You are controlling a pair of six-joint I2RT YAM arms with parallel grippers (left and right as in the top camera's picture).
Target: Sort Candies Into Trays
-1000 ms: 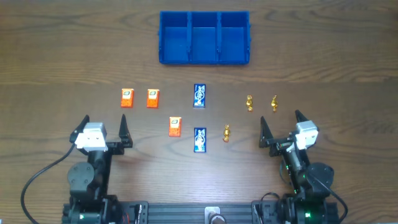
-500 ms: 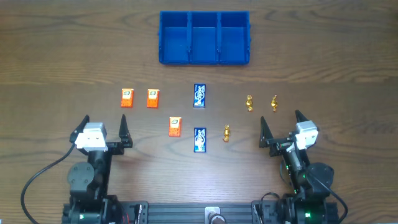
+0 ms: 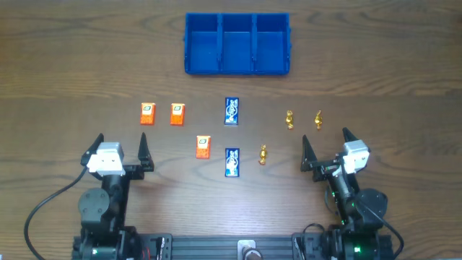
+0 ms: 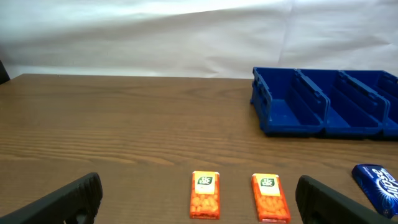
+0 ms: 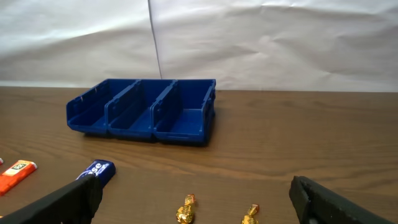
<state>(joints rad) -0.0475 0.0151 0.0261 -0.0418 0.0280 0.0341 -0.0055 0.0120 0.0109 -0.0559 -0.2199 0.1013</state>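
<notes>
The left gripper (image 3: 120, 139) stood at the near left of the wooden counter (image 3: 65, 65). Its fingers (image 4: 68, 198) were spread wide and grasped nothing. The right gripper (image 3: 325, 136) stood at the near right, and its fingers (image 5: 62, 200) were also released wide, touching no candy.

Between the two grippers lay the nearer row: an orange box (image 3: 203, 146), a blue packet (image 3: 232, 162) just beside it, and a gold-wrapped candy (image 3: 263, 154). A little farther lay a second orange box (image 3: 147, 113), a third orange box (image 3: 177, 114), a second blue packet (image 3: 232, 111), and two more gold-wrapped candies (image 3: 289, 119) (image 3: 317, 119).

Farther still, well apart from all the candies, stood the blue tray (image 3: 219, 43) with three compartments side by side. Behind the far edge of the counter hung a white backdrop (image 5: 280, 37).
</notes>
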